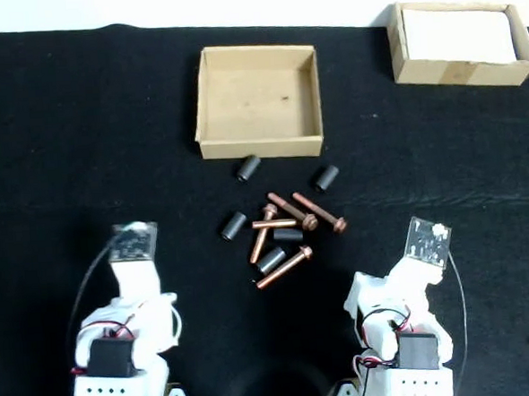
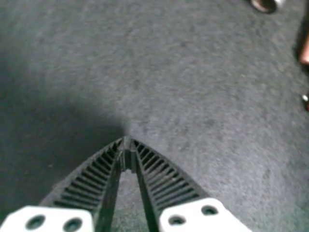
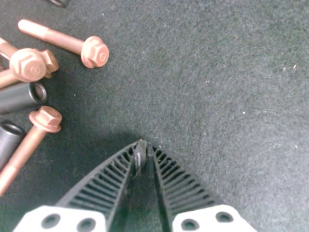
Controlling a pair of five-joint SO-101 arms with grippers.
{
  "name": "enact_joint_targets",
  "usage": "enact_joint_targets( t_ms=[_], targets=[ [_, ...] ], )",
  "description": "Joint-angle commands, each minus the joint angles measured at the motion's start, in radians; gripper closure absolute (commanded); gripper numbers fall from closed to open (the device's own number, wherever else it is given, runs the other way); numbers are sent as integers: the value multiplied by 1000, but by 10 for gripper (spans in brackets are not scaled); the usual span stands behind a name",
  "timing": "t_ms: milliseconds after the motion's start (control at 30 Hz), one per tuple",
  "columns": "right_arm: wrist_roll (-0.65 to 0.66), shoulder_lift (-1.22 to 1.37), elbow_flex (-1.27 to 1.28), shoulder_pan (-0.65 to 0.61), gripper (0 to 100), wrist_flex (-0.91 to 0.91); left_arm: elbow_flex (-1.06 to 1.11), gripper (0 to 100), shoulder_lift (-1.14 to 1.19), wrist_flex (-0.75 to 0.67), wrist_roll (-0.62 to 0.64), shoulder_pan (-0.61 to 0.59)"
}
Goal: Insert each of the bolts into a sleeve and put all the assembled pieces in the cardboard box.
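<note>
Several copper bolts [image 1: 283, 268] and black sleeves [image 1: 234, 225] lie loose in a cluster on the black mat, in front of the open cardboard box [image 1: 215, 145]. None of the bolts sits in a sleeve. My left gripper [image 2: 126, 143] is shut and holds nothing, resting over bare mat to the left of the cluster. My right gripper [image 3: 140, 145] is shut too, and it holds nothing, just right of the cluster. Close by it lie a bolt [image 3: 63, 42] with a hex head, another bolt [image 3: 26, 145], and a sleeve [image 3: 21, 95].
A second cardboard box [image 1: 459, 71] holding something white stands at the back right. Both arm bases [image 1: 121, 350] sit at the front edge. A white strip runs along the back of the table.
</note>
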Motion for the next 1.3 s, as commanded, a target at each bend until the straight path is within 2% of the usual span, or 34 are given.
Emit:
enact_joint_targets(
  t_ms=[0,133,200,400,567,733,900,1133,1267],
  targets=[
    [-3,2,127,-7,991,4,-53,987,-7,2,-5,50],
    [-3,2,127,-7,991,4,-170,986,-7,-11,-5,36],
    [-3,2,127,-7,991,4,-216,986,-7,-29,-5,-27],
    [-3,2,127,-7,991,4,-320,986,-7,-166,-6,-84],
    [-3,2,127,-7,991,4,-427,986,2,-175,-3,-70],
    [-3,2,127,-7,991,4,-506,986,21,-135,2,-5],
    [-3,2,127,-7,991,4,-684,986,298,-75,6,-4],
    [-2,2,127,-24,991,-1,-1056,986,829,153,158,5],
    [2,2,127,-71,991,-2,-1099,986,1032,189,241,5]
  ],
)
